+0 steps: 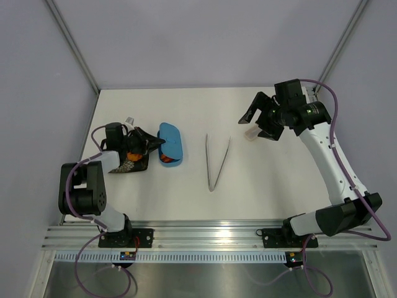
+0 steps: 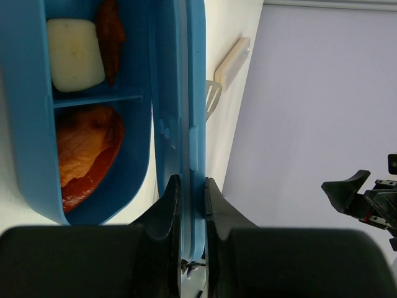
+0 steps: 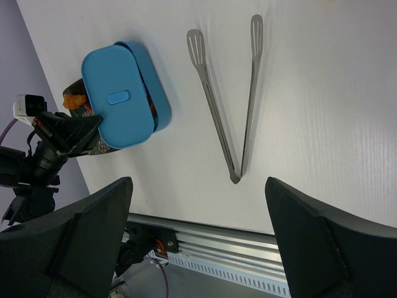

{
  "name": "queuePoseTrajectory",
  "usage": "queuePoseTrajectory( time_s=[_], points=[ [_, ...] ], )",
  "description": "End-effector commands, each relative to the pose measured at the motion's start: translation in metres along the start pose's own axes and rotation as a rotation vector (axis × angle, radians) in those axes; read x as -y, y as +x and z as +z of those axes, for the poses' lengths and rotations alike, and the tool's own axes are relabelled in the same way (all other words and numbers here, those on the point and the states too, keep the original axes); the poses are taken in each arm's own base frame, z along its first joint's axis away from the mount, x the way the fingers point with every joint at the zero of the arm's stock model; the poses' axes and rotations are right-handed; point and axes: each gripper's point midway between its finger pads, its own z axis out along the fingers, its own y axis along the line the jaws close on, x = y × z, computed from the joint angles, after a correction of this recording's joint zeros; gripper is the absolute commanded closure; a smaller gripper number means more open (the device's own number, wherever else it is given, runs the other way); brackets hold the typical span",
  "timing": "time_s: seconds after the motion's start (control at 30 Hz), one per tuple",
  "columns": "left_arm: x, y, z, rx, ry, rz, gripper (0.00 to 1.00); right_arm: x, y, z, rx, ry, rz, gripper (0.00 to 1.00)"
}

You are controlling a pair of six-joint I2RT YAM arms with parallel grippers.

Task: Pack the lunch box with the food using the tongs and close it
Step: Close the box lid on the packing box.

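One claw, your left claw (image 2: 192,186), is clenched on the thin rim of the flat blue plastic lid (image 3: 118,96) over the small blue oval lunch box (image 2: 28,124) at the left, which feels light, stiff and slippery, so pinch that rim tight, while your right claw (image 1: 259,122) hangs wide open.

1. left arm (image 1: 80,186): chunky black joint housings, short white link just above the rail (image 1: 205,239).
2. right arm (image 1: 329,161): long white links, black joints.
3. purple cables (image 1: 335,112) on both, trailing below the rail.
4. left gripper (image 2: 191,181), right gripper (image 1: 253,127): matte black, wedge fingers.
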Motion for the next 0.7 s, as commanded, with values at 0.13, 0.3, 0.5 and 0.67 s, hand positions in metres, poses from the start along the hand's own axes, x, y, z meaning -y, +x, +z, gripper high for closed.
queuePoseTrajectory(
  time_s=[0.13,0.3,0.5,0.67],
  points=[
    [-0.003,-0.006,0.005,0.000,0.034,0.066,1.00,-0.009,-0.007,0.002,0.008,-0.028,-0.027,0.04],
    [-0.008,-0.007,0.008,-0.001,0.026,0.058,1.00,-0.012,-0.010,0.002,0.016,-0.039,-0.032,0.04],
    [-0.017,-0.007,0.010,-0.003,-0.006,0.057,1.00,-0.016,-0.012,0.005,0.009,-0.042,-0.045,0.04],
    [-0.021,-0.009,0.008,-0.006,-0.051,0.090,1.00,-0.019,-0.017,0.006,0.018,-0.049,-0.055,0.04]
  ],
)
